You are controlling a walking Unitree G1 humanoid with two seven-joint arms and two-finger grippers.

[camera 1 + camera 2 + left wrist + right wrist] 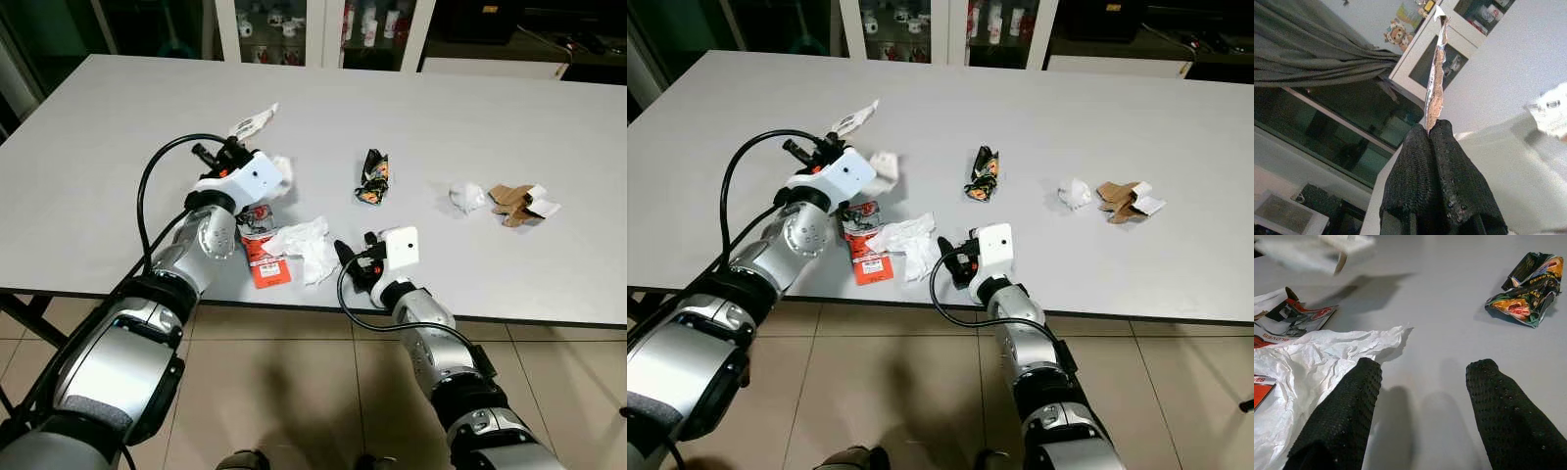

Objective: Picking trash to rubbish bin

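**Left hand pinches wrapper, right hand spread**

Left hand (217, 153) clamped on torn wrapper (254, 120), raised above counter (470, 108). Red packet (263, 257), white tissue (306, 245) at near edge. Right hand (1422, 416) fingers parted, nothing held, beside tissue. Snack bag (372, 177) mid-counter.

bare table (470, 108) lies open from 11 to 2 o'clock beyond the trash. ahead of the right gripper (1420, 406), spread fingers frame a free lane at 12; white crumpled paper (1312, 362) crowds 9 o'clock, a crushed snack wrapper (1528, 289) sits at 1.
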